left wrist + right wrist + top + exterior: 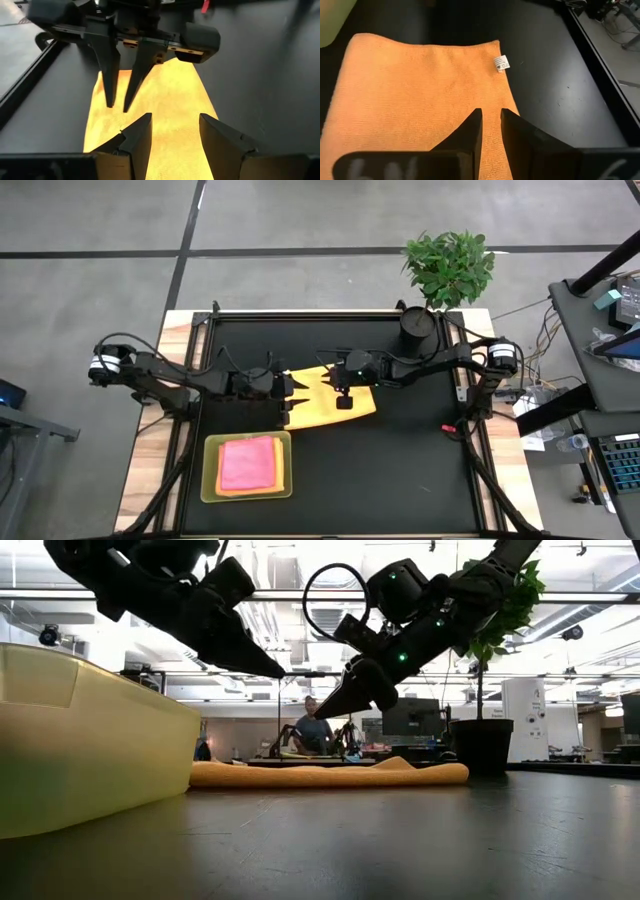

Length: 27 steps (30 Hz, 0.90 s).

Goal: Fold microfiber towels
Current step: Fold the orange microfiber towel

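Orange towel [330, 406] flat beneath both grippers, seemingly ungripped, jaws above.

Even overhead light fills the high view, and the black table [400, 460] shows almost no shadow. In the low view, bright ceiling strip lights [300, 595] backlight the arms into dark shapes, and the near tray wall [90, 740] at the left edge is soft and out of focus. The table reflects a dull sheen there. In the left wrist view the orange towel [165, 95] glows overexposed, its weave lost. The right wrist view is crisp, with cloth texture and white label [502, 63] clear.
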{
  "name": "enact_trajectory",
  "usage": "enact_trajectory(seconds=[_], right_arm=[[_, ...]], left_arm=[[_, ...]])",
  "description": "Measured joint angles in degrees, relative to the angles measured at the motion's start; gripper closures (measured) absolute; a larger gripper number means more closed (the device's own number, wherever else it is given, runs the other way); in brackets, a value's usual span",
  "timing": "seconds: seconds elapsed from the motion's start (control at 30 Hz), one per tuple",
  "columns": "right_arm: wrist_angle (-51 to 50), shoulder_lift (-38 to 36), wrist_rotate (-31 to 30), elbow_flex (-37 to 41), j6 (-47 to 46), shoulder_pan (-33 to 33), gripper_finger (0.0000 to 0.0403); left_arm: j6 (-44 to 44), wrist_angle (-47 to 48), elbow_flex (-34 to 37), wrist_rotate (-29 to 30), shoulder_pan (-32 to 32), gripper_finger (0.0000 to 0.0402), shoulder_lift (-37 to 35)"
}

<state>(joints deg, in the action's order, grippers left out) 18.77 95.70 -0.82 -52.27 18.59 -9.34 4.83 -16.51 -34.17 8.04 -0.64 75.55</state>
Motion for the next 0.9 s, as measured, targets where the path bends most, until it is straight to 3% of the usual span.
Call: enact_trajectory(seconds=[0.9], right_arm=[[0.1,0.1,-0.1,0.0,-8.5,0.1,0.0324]], left_arm=[[-3.0,-2.6,1.7,1.5,0.6,0.0254,0.0]])
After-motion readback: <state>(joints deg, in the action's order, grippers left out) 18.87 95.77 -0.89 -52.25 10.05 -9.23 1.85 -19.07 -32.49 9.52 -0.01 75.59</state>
